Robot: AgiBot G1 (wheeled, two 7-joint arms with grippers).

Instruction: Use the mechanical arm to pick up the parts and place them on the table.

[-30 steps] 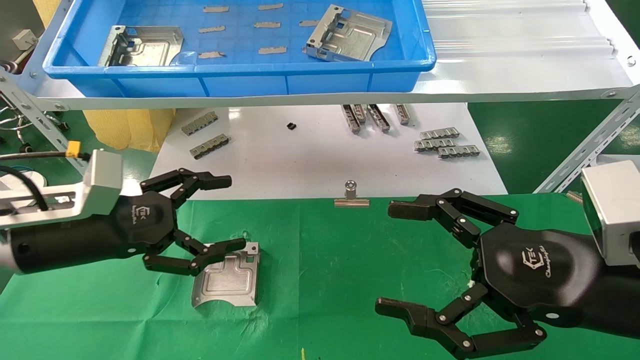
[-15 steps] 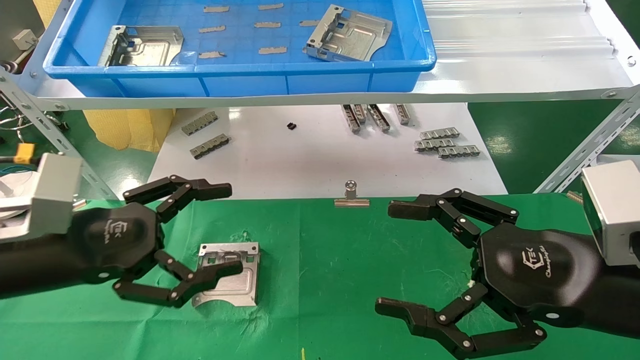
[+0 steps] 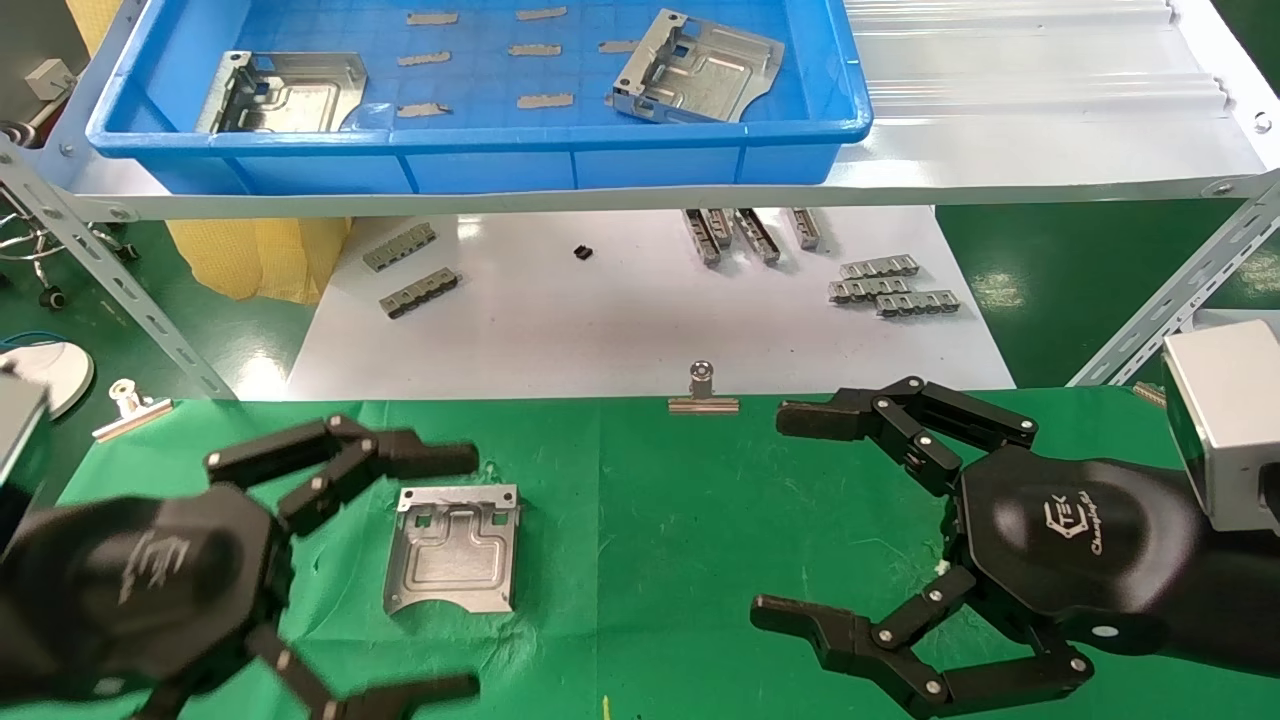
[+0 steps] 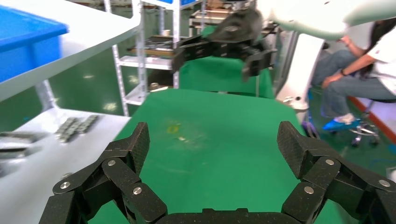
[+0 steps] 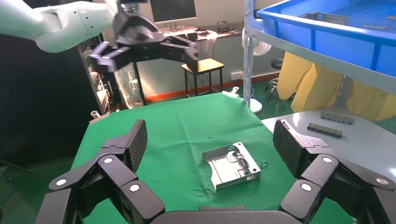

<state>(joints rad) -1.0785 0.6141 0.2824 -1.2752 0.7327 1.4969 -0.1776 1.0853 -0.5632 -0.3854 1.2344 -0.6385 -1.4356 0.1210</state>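
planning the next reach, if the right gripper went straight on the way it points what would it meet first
Probably the part. The right gripper, jaws open, points across the table toward the robot's left, and the right wrist view shows the plate lying flat between its fingers' line, with bare green cloth before it. Depth is uncertain; it might pass above it.

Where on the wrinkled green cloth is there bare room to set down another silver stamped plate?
The green cloth table lies bare between the silver stamped plate already there and the open right gripper, below the silver binder clip. It is crowded on the left, where the open left gripper hangs beside that plate.
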